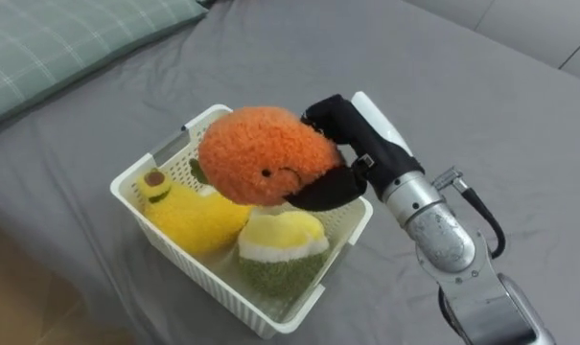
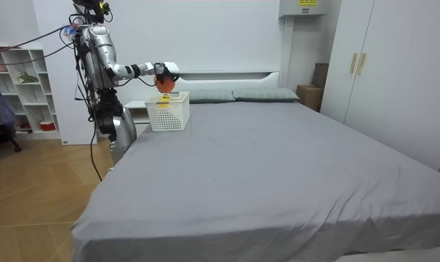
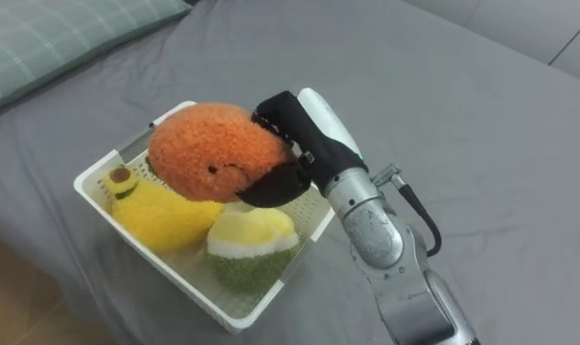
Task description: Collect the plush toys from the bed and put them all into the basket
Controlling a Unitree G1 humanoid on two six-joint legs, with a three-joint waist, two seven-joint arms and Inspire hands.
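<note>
- Orange plush toy (image 1: 261, 153): round and fuzzy, with a small stitched face. It is held in the air over the white basket (image 1: 189, 259), above the far right part, and is clear of the contents.
- Contents of the basket: a yellow plush toy (image 1: 198, 220) on the left and a green-and-white plush toy (image 1: 280, 254) at the front right. Together they take up most of the floor space.
- Risk, as judged: if released here, the orange toy may perch on the other two and roll over the rim onto the bed (image 1: 462, 86).
- Risk, as judged: the toy is soft and wider than the grasp, and it is held from one side, so it could slip out early.
- Risk, as judged: pushing the toy down could tilt or shift the light basket, which stands near the bed's edge.
- Right robot hand (image 1: 352, 134): closed round the orange toy's right side, with the thumb curled underneath and the fingers over the top. It touches nothing else.
- Pillow (image 1: 59, 48): well apart, at the far left.
- Robot: in the room view it stands on the floor beside the bed's head end, with its arm stretched over the basket.
</note>
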